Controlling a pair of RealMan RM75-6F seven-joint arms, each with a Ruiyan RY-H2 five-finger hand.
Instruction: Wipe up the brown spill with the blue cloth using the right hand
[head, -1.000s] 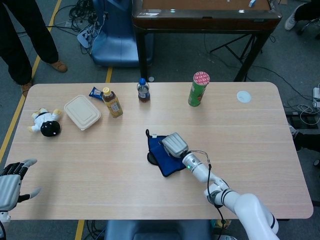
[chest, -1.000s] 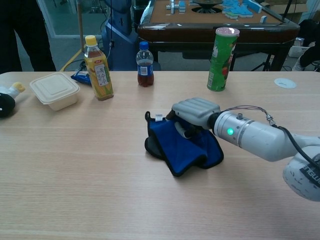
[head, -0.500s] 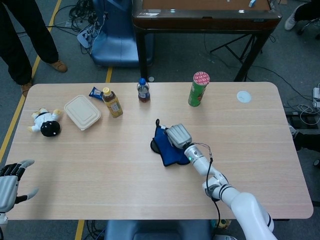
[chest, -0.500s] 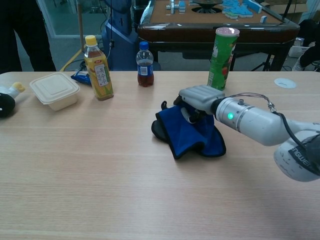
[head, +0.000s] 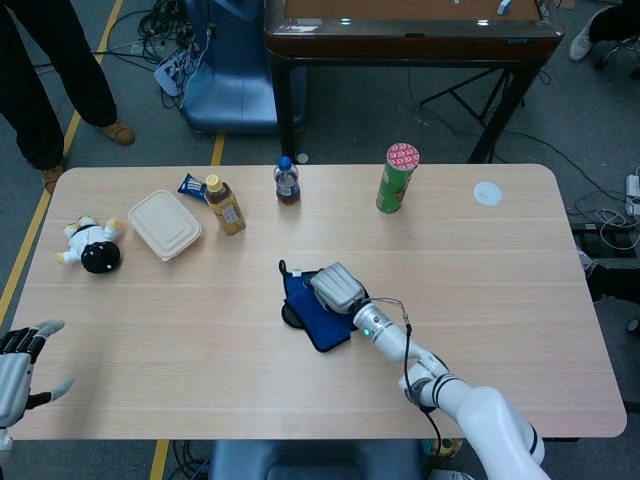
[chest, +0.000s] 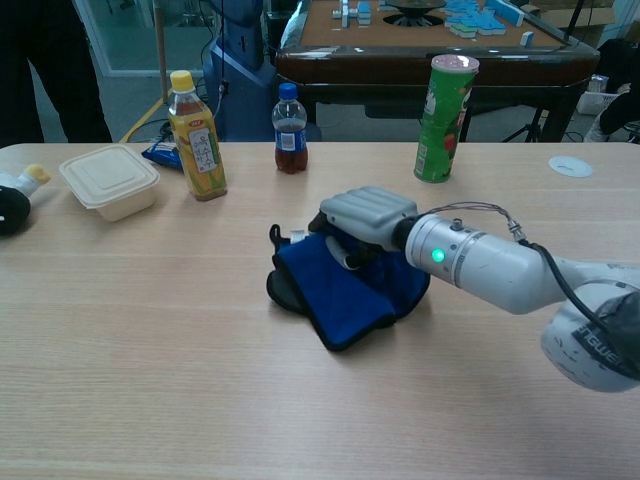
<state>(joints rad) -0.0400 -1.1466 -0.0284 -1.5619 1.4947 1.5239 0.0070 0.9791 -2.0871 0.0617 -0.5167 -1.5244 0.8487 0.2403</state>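
mid-table, right hand (chest: 366, 214) atop blue cloth (chest: 340, 290), far from edges

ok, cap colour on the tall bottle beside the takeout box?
Yellow cap on the tall bottle; clearest in the chest view.

Along the far side of my table (head: 520, 300) stood a green chip can (head: 397, 178), a small dark cola bottle (head: 287, 181) and a yellow tea bottle (head: 225, 205). Just beside the tea bottle lay a blue snack packet (head: 191, 185) and a closed beige lunch box (head: 165, 225). A plush toy (head: 90, 246) lay near my left edge, and a white disc (head: 487, 193) near the far right corner.
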